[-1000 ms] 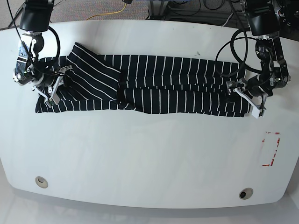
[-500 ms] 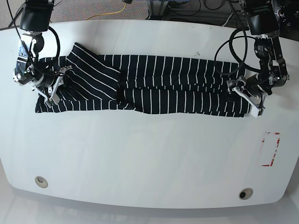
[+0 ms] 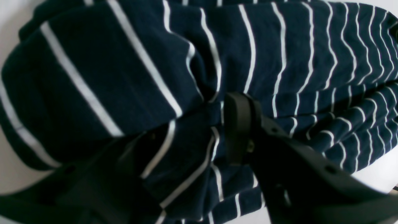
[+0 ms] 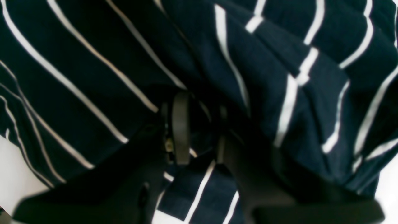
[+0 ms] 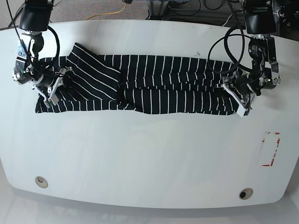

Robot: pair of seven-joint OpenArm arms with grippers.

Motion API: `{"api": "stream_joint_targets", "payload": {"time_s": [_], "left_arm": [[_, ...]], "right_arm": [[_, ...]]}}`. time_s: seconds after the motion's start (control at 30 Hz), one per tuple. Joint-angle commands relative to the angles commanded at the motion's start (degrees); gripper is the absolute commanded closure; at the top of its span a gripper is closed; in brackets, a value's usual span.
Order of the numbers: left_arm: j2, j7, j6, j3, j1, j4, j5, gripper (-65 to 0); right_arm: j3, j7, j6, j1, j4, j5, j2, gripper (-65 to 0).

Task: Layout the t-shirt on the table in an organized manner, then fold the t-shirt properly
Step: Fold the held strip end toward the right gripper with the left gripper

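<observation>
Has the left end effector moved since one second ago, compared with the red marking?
Yes. In the base view the left end effector has moved toward the image left and slightly up, away from the red marking, dragging the t-shirt end inward.

Beyond the far table edge [image 5: 140, 22]: grey floor [image 5: 79, 9], crossed by a yellow cable [image 5: 110, 14] running toward the top centre. Farther right, a tangle of black cables [image 5: 196, 7] beside the lower parts of a metal frame [image 5: 161, 7]. Below the near table edge, a pale strip of floor [image 5: 140, 217].
</observation>
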Motion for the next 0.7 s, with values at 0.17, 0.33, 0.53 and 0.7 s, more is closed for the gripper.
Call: {"api": "stream_joint_targets", "payload": {"time_s": [0.17,0.33,0.53,0.7], "left_arm": [[-0.18,0.0,0.18,-0.18,-0.18,1.14,0.0,0.0],[-0.26,0.44,0.18,-3.96,0.53,7.47,0.09,0.0],[-2.29,5.27,0.18,-5.71,1.67,15.56,-0.09,0.0],[-2.37,8.62,0.0,-5.01,1.85,20.75,-0.18,0.0]], "right_arm": [[0.0,0.0,0.0,0.0,0.0,0.0,0.0,-11.6],[0.0,0.0,0.0,0.0,0.0,0.0,0.0,-11.6],[0.0,-0.09,0.0,-0.09,0.0,0.0,0.0,-11.6],[0.0,-0.09,0.0,-0.09,0.0,0.0,0.0,-11.6]]}}
